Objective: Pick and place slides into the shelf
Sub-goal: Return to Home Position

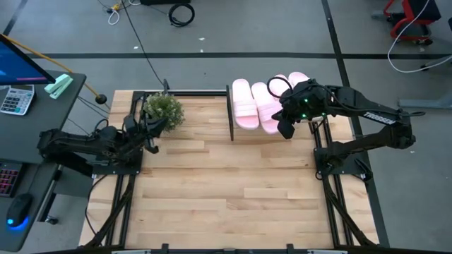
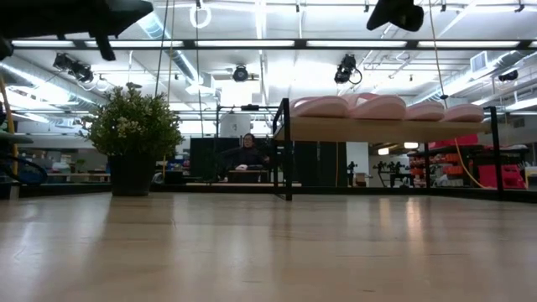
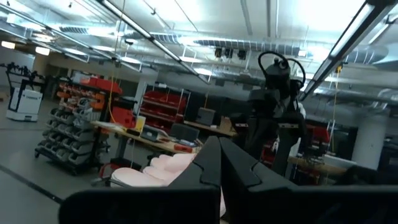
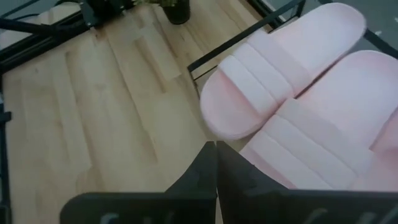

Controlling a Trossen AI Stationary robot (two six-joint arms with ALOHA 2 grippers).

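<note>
Four pink slides (image 2: 377, 106) sit side by side on the shelf (image 2: 386, 130), the job apparently complete, with the right hand (image 4: 216, 149) above them, clenched and empty, and the left hand (image 3: 219, 146) likewise clenched near a plant (image 1: 164, 109).

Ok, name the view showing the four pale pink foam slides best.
Low view: all four pale pink foam slides sit side by side on the light-wood shelf board, unobstructed. High view: the right arm partly covers two. Right wrist view: two up close. Left wrist view: a pink sliver behind its jaws.
</note>
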